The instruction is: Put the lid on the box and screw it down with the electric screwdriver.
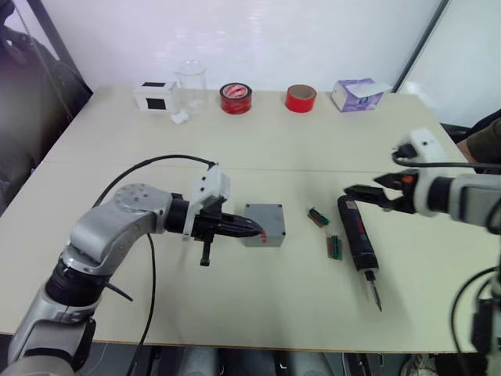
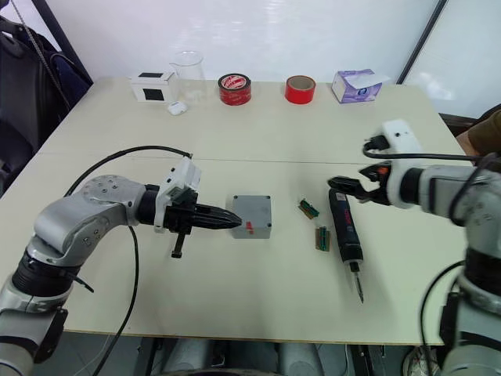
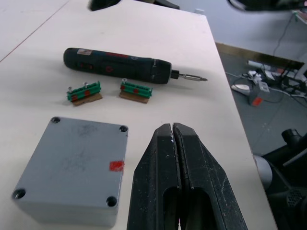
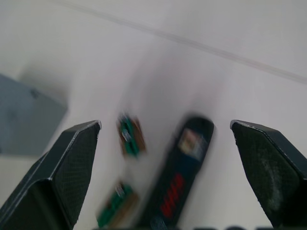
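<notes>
Two small green terminal pieces (image 3: pixel 85 92) and (image 3: pixel 136 90) lie on the beige table (image 1: pixel 258 141) between the grey box (image 1: pixel 264 224) and the electric screwdriver (image 1: pixel 357 242), clear of the box but close to the screwdriver. We see the lid (image 3: pixel 76 163) already seated on the box, a plain matte grey square with a recessed screw hole at each corner and a small red mark near one edge. The left gripper (image 3: pixel 172 143) has its black fingers pressed together, empty, tips just beside the box's near side. The screwdriver, a dark pen-shaped body with red markings and a thin metal bit, lies flat on the table; the right gripper (image 1: pixel 365 194) hangs above its butt end, fingers spread wide. Along the far edge stand a white box with black panel (image 1: pixel 154 96), a clear beaker (image 1: pixel 190 84), two red tape rolls (image 1: pixel 236 99) and (image 1: pixel 300 98), and a tissue packet (image 1: pixel 358 94).
</notes>
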